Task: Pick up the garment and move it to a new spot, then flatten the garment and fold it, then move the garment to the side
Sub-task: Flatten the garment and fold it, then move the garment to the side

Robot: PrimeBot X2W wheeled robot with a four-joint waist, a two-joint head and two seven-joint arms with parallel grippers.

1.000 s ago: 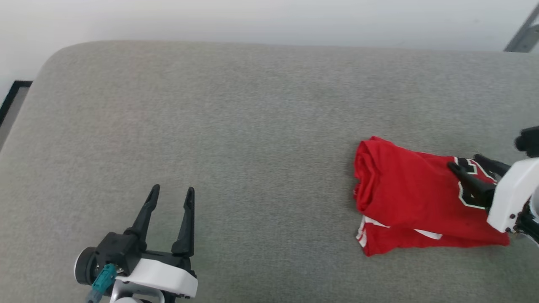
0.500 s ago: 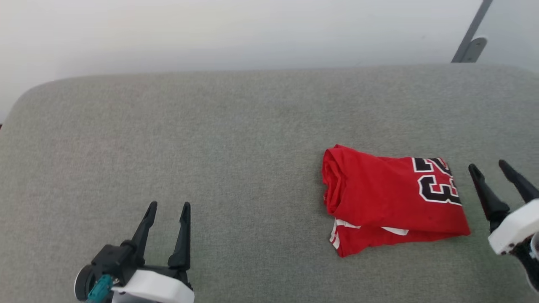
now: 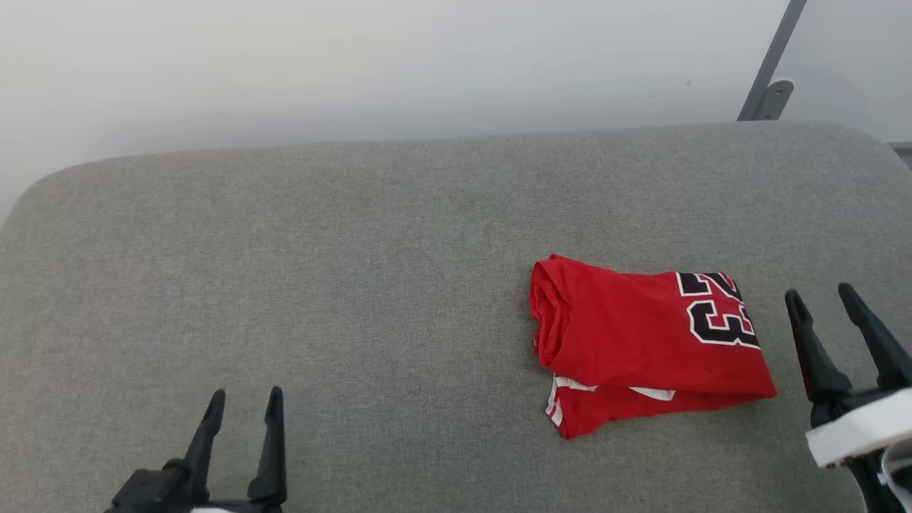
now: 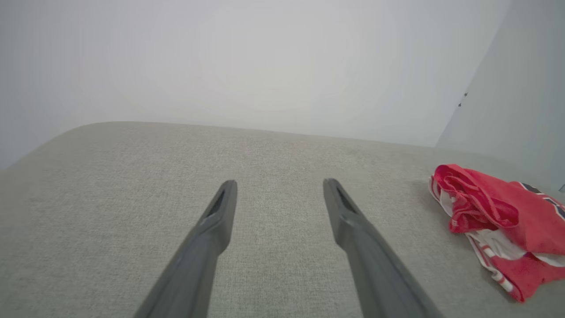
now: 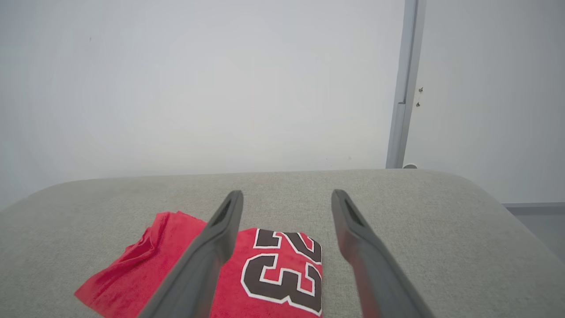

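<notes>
While beneath garment (image 3: 627,342), grey cushion (image 3: 320,271), white wall (image 3: 356,64).

Soft matt red garment (image 3: 641,349) on woven grey upholstery (image 3: 356,271) (coarse weave).

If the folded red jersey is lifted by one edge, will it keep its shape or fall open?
Probably fall open: the garment is thin cloth in loose layers, rolled at one edge. It looks light, lying nearly flat on the grey cushion. Pushed, it would likely bunch rather than slide, as the weave looks rough.
</notes>
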